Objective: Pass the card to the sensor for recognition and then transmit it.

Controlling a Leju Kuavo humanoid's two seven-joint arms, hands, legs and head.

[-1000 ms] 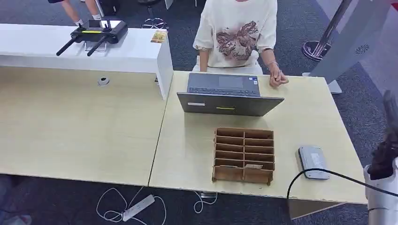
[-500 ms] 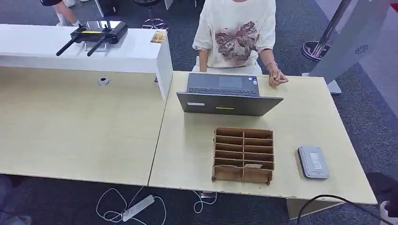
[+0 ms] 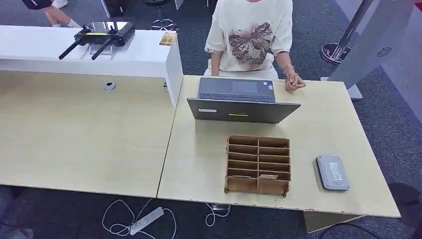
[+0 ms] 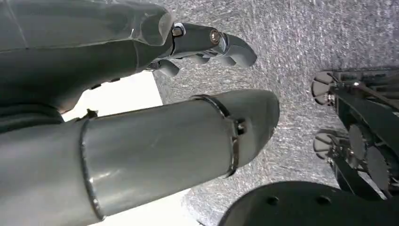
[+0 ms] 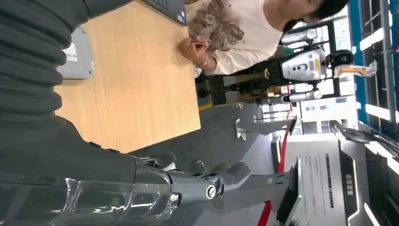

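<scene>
**Card run: nothing picked up yet**

While both my arms hang off the side of the desk, the job looks basically unstarted. My right hand (image 5: 188, 183) sits past the desk (image 3: 328, 124) edge, over the carpet, fingers loosely apart and holding nothing. My left hand (image 4: 207, 44) is down over the grey floor too, fingers gently curled with gaps between them, thumb apart, also nothing in it.

Where's the card? As far as I can tell it's the pale slip poking out of a near-row slot of the brown rack (image 3: 258, 164), call it the card (image 3: 269, 176). It's small in the head view, so I wouldn't swear to it. The person (image 3: 251, 37) behind the laptop (image 3: 243, 102) seems to pinch something thin in the hand resting on the desk, too tiny for me to name.

The sensor (image 3: 332, 172), a flat grey box, lies just to the right of the rack, near the desk's front edge, with nothing on it.

So my read: zero steps done. Still left: reach in, pull the card from the rack, hold it to the sensor, then hand it over, presumably to the person. Thin card in a tight slot, so that pinch will be the fiddly bit.
</scene>
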